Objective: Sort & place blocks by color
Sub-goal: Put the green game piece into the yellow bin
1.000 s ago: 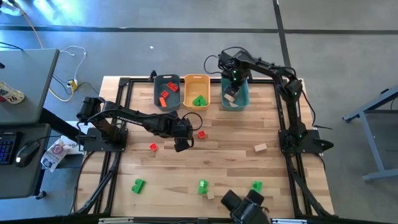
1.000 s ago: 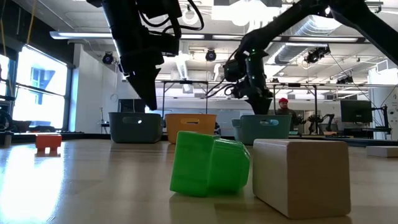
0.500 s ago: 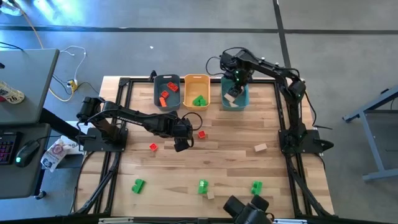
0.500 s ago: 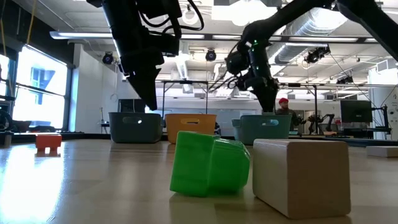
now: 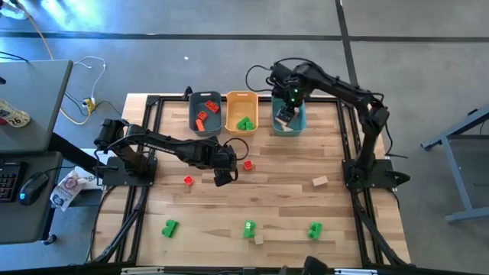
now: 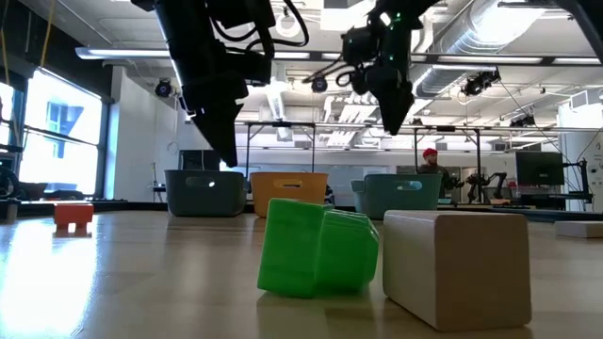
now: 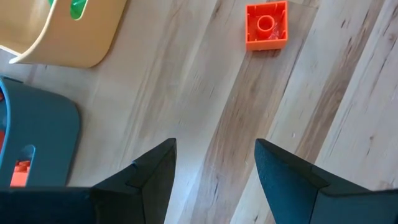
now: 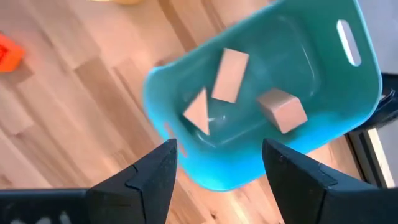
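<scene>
Left gripper (image 7: 214,163): jaws apart, empty, low over counter (image 5: 283,198).
Red-orange block (image 7: 267,25): just ahead of left jaws; squarish, no long axis.
Right gripper (image 8: 217,163): jaws apart, empty, above teal bin (image 8: 323,93).
Nearer arm: left.

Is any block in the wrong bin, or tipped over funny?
No block is in a wrong bin: red-orange blocks fill the blue-grey plastic bin, a bright green block the orange-yellow bin, tan wooden blocks the teal bin. Other blocks lie scattered on the table, unsorted.
</scene>
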